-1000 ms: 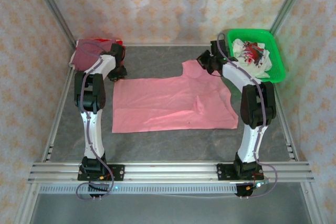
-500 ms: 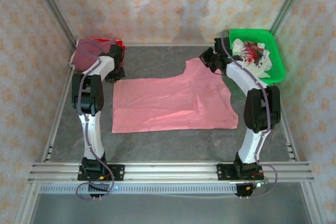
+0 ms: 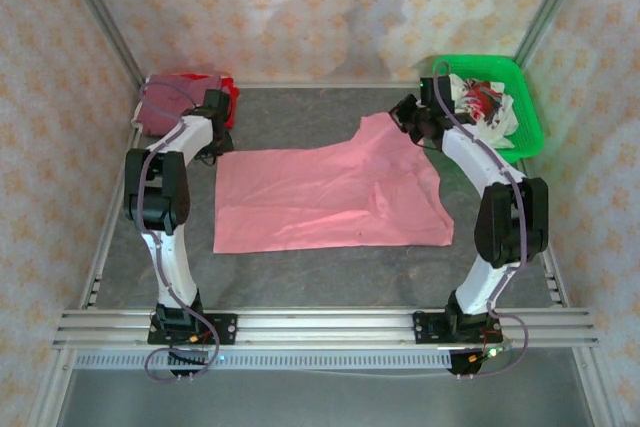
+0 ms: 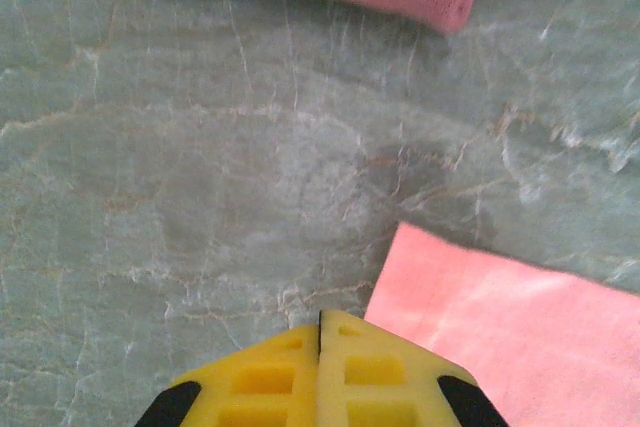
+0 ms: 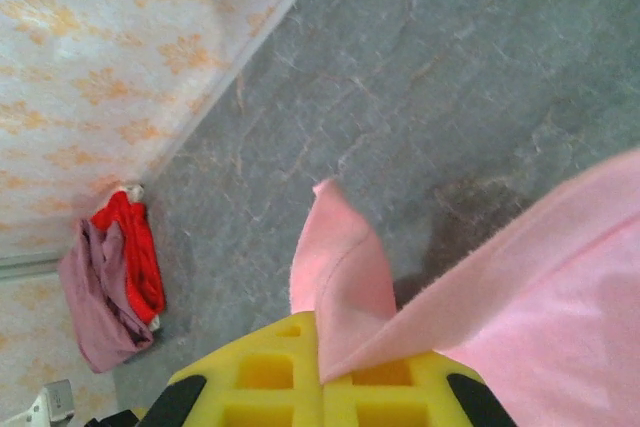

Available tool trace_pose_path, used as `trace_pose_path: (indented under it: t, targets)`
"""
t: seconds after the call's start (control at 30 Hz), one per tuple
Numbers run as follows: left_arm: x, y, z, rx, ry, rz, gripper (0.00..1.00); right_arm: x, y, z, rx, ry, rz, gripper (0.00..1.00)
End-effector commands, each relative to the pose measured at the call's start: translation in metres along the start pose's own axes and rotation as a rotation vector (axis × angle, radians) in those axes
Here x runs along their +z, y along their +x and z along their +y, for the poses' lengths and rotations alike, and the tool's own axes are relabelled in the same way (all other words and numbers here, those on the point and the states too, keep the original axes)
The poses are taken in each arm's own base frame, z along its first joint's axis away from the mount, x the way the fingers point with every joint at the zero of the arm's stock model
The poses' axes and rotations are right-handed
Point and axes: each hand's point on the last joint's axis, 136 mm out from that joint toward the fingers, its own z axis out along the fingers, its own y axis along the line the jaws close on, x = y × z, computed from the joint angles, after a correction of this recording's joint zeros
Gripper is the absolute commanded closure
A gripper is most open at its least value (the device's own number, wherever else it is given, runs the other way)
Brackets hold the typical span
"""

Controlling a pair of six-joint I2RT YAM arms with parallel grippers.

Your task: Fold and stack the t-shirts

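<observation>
Grey desk [image 3: 300, 272], salmon-pink t-shirt [image 3: 320, 197] flat at centre, long axis left-right; right hand [image 5: 322, 387] pinches its far-right corner, left hand [image 4: 320, 347] closed, apparently empty, far-left corner lying just to its right.

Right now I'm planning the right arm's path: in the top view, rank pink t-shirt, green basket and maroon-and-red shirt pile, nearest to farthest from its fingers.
1. Pink t-shirt: pinched in the right fingers.
2. Green basket: just to their right.
3. Maroon-and-red shirt pile: far left corner.
</observation>
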Motion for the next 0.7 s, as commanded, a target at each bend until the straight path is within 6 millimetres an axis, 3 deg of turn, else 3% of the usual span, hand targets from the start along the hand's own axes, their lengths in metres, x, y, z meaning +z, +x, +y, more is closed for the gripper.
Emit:
trace_pose_path:
  t: [0.0,0.1,0.13,0.2,0.3,0.6,0.67]
  targets:
    - [-0.017,-0.008,0.010,-0.005,-0.039,-0.073,1.00,-0.019,-0.004,0.012,-0.055,-0.046,-0.032,1.00]
    - [-0.015,-0.008,0.008,0.001,-0.029,-0.067,1.00,-0.023,-0.006,0.007,-0.062,-0.037,-0.047,1.00]
    - [-0.013,-0.009,0.007,0.004,-0.031,-0.053,0.95,-0.023,-0.005,0.007,-0.064,-0.039,-0.046,1.00]
    - [-0.010,-0.009,0.001,0.007,-0.013,-0.028,0.73,-0.021,-0.005,0.006,-0.065,-0.037,-0.042,1.00]
    - [-0.003,-0.009,-0.009,-0.017,0.022,-0.009,0.59,-0.016,-0.004,0.003,-0.057,-0.036,-0.035,1.00]
    - [0.009,-0.005,-0.023,-0.018,0.046,0.050,0.57,-0.008,-0.002,-0.001,-0.048,-0.032,-0.026,1.00]
    - [0.011,-0.002,-0.022,-0.022,0.036,0.066,0.52,-0.007,-0.002,0.001,-0.046,-0.040,-0.020,1.00]
